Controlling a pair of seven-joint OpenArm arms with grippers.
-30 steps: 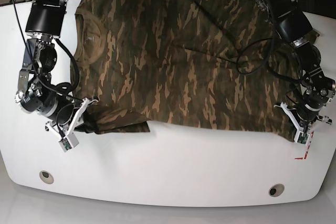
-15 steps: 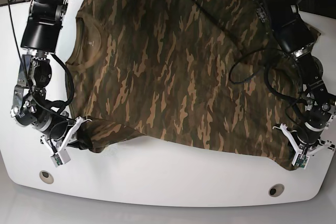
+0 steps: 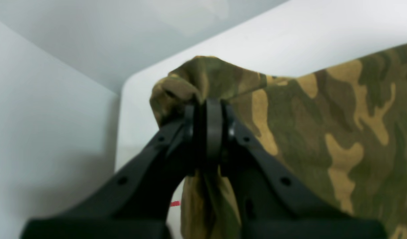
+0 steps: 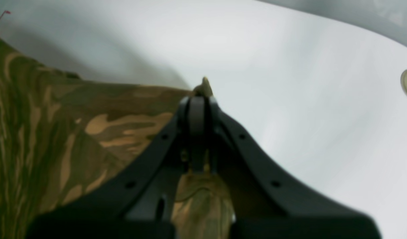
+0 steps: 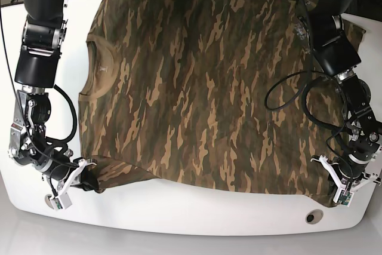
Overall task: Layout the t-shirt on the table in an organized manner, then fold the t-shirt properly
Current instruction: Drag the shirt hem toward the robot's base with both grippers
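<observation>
Camouflage t-shirt (image 5: 197,88) of soft cloth in dark green, brown and tan streaks, spread nearly flat across most of the glossy white worktop (image 5: 179,216), collar toward the left, hem toward the right. Near edge drawn close to the worktop's near rim; far edge reaching the far side. Near-left sleeve bunched and pinched in the right hand (image 5: 74,181), black jaws pressed fully together on a fold of cloth, a small tip of fabric poking past the fingertips in the right wrist view (image 4: 203,88). Near-right hem corner gripped by the left hand (image 5: 341,186), likewise clamped tight, cloth puckered over the fingertips in the left wrist view (image 3: 196,83). Round grommet hole (image 5: 311,216) bare, just nearer than the hem. Black cables (image 5: 292,97) looping over the shirt's right part.
</observation>
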